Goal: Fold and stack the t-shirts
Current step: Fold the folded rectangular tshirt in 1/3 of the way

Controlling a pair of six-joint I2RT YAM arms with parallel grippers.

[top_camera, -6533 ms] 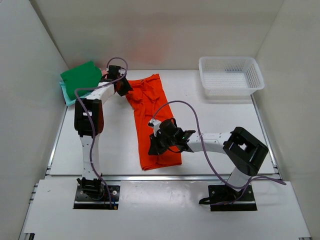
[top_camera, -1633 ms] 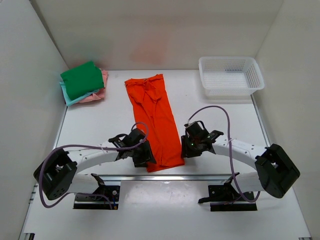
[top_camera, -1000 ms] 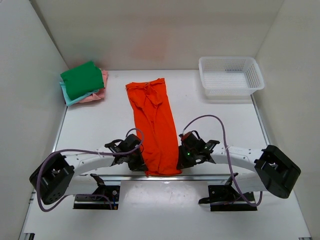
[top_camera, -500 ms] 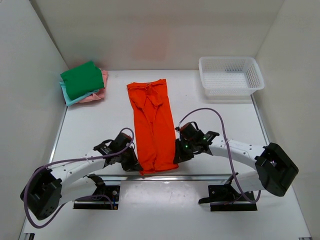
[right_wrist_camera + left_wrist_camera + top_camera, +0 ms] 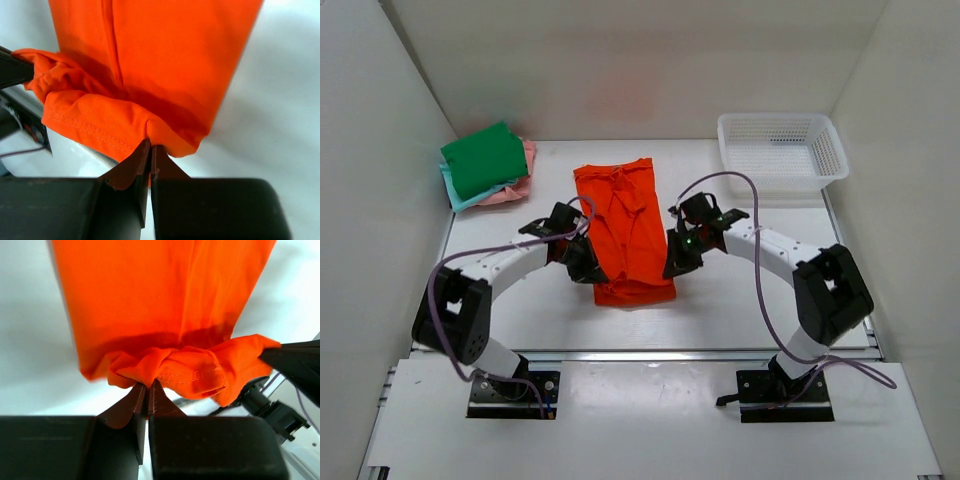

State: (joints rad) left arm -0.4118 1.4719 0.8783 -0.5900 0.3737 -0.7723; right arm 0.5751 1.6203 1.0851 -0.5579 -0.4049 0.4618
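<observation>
White table [image 5: 760, 270] from above: the orange shirt [image 5: 625, 215] lies between the left gripper [image 5: 584, 264] and the right gripper [image 5: 674, 264], its near part doubled over.

Left wrist: the fingers [image 5: 136, 402] are pinched tight on the hem, which is bunched just ahead of them.

Right wrist: the fingers [image 5: 134, 167] clamp the hem likewise.

The fold of the near part seems nearly done. The next move probably calls for laying the hem down on the shirt and letting go.

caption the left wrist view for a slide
Left pincer pinching the bunched hem of the orange t-shirt.

- Folded pink cloth t-shirt [image 5: 527, 158] and folded light teal cloth t-shirt [image 5: 455, 197]: mostly covered by the folded green cloth t-shirt [image 5: 483, 158]. Only slivers show at its 3 and 7 o'clock sides.
- Bright orange cloth t-shirt [image 5: 160, 290]: cut off at 12 o'clock in both wrist views.
- Left gripper [image 5: 583, 263] and right gripper [image 5: 674, 263]: in the top view the fingertips are too small to make out against the cloth.
</observation>
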